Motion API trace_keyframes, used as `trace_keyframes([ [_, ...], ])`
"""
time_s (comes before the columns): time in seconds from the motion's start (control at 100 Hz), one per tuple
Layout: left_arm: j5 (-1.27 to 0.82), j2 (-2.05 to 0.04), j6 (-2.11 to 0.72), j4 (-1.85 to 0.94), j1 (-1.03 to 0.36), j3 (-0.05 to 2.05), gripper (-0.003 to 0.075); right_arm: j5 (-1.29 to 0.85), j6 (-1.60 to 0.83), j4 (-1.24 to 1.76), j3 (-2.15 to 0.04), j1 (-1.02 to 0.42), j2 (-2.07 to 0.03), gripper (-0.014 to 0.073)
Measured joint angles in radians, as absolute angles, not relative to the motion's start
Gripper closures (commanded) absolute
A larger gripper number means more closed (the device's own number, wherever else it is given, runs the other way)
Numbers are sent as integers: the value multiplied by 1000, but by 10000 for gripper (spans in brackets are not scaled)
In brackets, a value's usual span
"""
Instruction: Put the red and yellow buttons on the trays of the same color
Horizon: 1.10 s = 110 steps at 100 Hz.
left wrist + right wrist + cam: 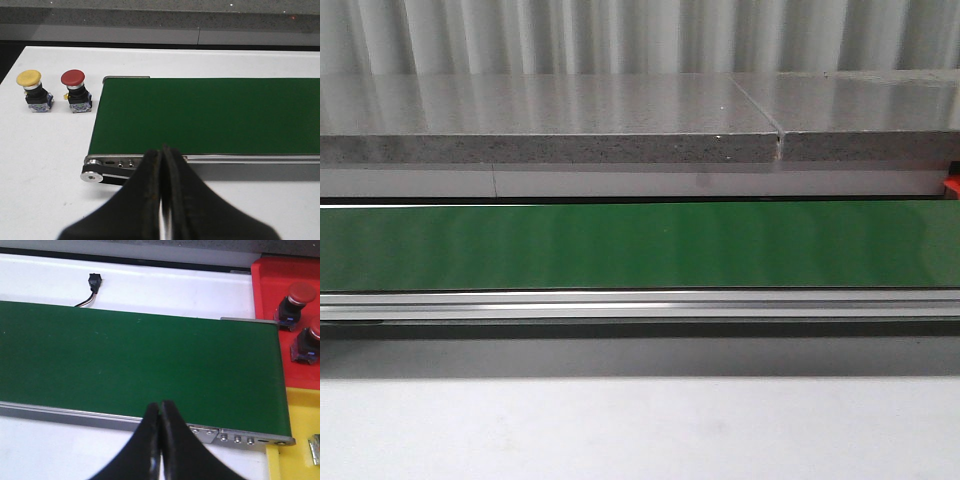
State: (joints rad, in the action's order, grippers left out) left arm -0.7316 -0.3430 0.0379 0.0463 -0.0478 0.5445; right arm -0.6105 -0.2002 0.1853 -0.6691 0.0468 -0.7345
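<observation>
A: While the long green conveyor belt (640,245) fills the front view, neither arm shows there — only the grey stone ledge (550,120) behind it and the white table (640,430) in front.

B: Grippers?

A: Left gripper (162,165) — black fingers pressed together, nothing between them, hanging over the near edge of the belt's end. Right gripper (160,417) is the same: fingers closed tip to tip, holding nothing, over the near rail of the belt's other end.

B: Buttons?

A: Left wrist view: a yellow mushroom-head push button (33,90) and a red mushroom-head push button (76,90), both upright on black switch bases, side by side on the white table just off the belt's end. They sit near each other but apart, red one closer to the belt.

B: Trays?

A: Right wrist view: a red plastic tray (270,295) past the belt's far end with two red buttons standing in it — one (295,300) further back, one (309,342) nearer. A yellow plastic tray (295,440) sits next to the red one; a small metallic thing at its edge is cut off, can't tell what it is.

B: Anything else?

A: Small black connector with wires (93,282) on the table behind the belt.
</observation>
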Motion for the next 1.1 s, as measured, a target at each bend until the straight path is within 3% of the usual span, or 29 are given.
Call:
trace_keyframes([
  [0.48, -732, -343, 40, 46, -48, 545, 721, -610, -200, 185, -669, 47, -735, 662],
  [0.55, -732, -343, 40, 48, -48, 545, 640, -612, -200, 185, -669, 47, -735, 662],
  [0.59, -732, -343, 40, 49, -48, 545, 558, -612, -200, 185, -669, 47, -735, 662],
  [0.74, -732, -343, 40, 53, -48, 545, 150, -612, -200, 185, -669, 47, -735, 662],
  [0.81, -732, -343, 40, 57, -48, 545, 37, -612, -200, 185, -669, 47, -735, 662],
  [0.87, -732, -343, 40, 60, -48, 545, 16, -612, -200, 185, -669, 47, -735, 662],
  [1.1, -739, -351, 40, 70, -48, 552, 67, -612, -200, 185, -669, 47, -735, 662],
])
